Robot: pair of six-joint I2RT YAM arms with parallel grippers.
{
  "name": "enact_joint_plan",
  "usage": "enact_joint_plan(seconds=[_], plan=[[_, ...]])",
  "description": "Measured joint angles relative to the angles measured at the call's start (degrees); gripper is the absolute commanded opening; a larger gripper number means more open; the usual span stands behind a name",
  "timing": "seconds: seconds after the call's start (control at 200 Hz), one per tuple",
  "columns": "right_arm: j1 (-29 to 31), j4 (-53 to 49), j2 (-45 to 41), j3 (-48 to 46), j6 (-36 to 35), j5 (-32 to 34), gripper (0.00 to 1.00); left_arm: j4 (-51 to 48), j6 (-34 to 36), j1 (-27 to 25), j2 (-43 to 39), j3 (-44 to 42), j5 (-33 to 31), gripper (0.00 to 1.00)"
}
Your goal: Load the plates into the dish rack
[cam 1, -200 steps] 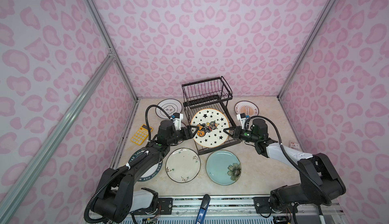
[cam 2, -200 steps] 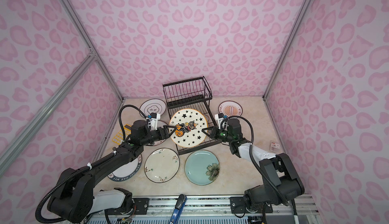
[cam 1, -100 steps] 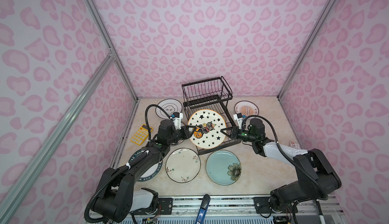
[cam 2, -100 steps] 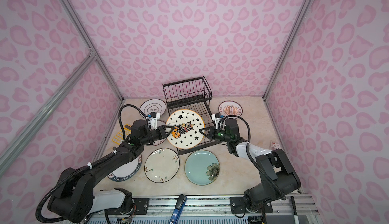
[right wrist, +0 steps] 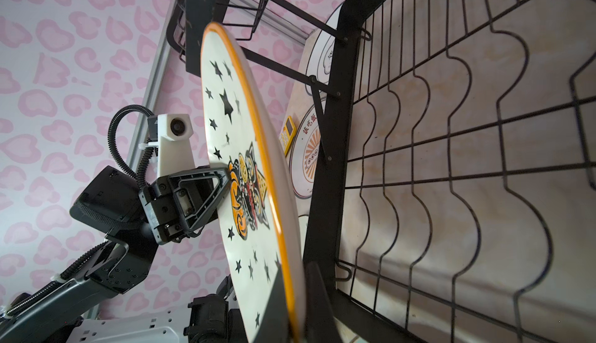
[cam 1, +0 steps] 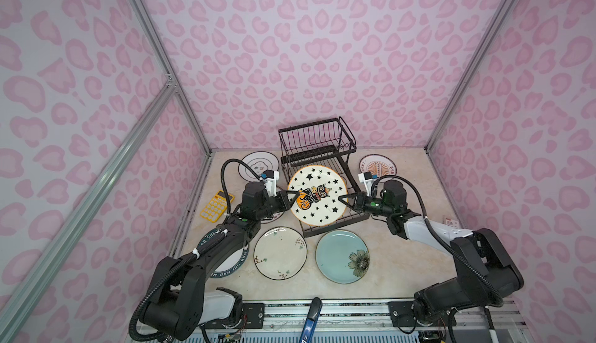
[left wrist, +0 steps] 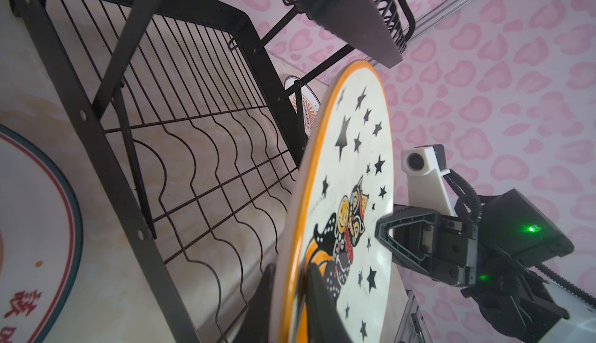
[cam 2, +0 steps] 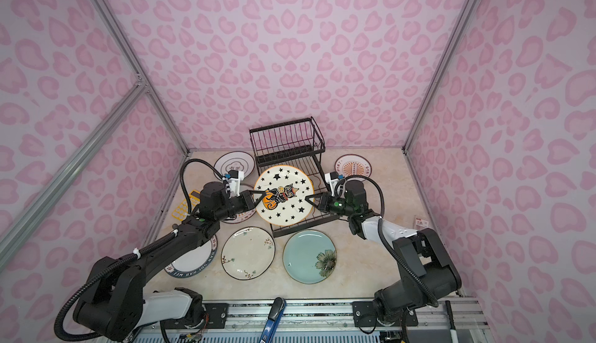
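The left gripper [cam 1: 294, 195] and right gripper [cam 1: 341, 199] both clamp the starred plate [cam 1: 317, 210], held between the 2 above the dish rack [cam 1: 317, 144].

Top views: high, looking down over the whole surface [cam 1: 393, 270].
Wrist views: close, facing each other across the starred plate [left wrist: 354, 170].

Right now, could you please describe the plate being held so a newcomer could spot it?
Find the dish rack by the back wall. Over its lower tray, the left claw and right claw pinch one plate. Only it has black stars and an orange rim.
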Motion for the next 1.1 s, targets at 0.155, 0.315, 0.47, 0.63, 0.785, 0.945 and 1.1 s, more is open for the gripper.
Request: enact_joint_plan(seconds=[0.155,0.315,0.47,0.63,0.785,0.945,1.1], plan=[[-0.02,0.02,-0.02,0.0,0.09,0.09,0.03,0.42,-0.42,0.0,0.0,0.0,0.0,0.02],[-0.02,0.09,-0.04,0.0,0.68,0.2,0.12,1.31,-1.05,0.0,-0.09,-0.17,0.07,0.02],[0.15,0.33,-0.04,-0.04,1.38,0.59,0.17,3.3,-1.31,-0.09,-1.66,-2.1,0.26,0.02],[0.74,2.6,0.44,-0.31,2.91,0.61,0.2,5.57,-2.32,-0.13,-3.61,-4.17,-0.28,0.02],[1.64,5.57,1.79,-0.46,4.79,1.01,0.23,8.39,-4.02,-0.26,-4.61,-6.34,-2.14,0.02],[2.82,7.76,2.99,-0.46,5.92,1.84,0.23,9.05,-4.63,-0.37,-4.92,-6.64,-3.61,0.02],[3.78,8.39,3.78,-0.35,7.3,2.51,0.29,9.05,-4.63,-0.5,-5.14,-6.67,-4.31,0.02]])
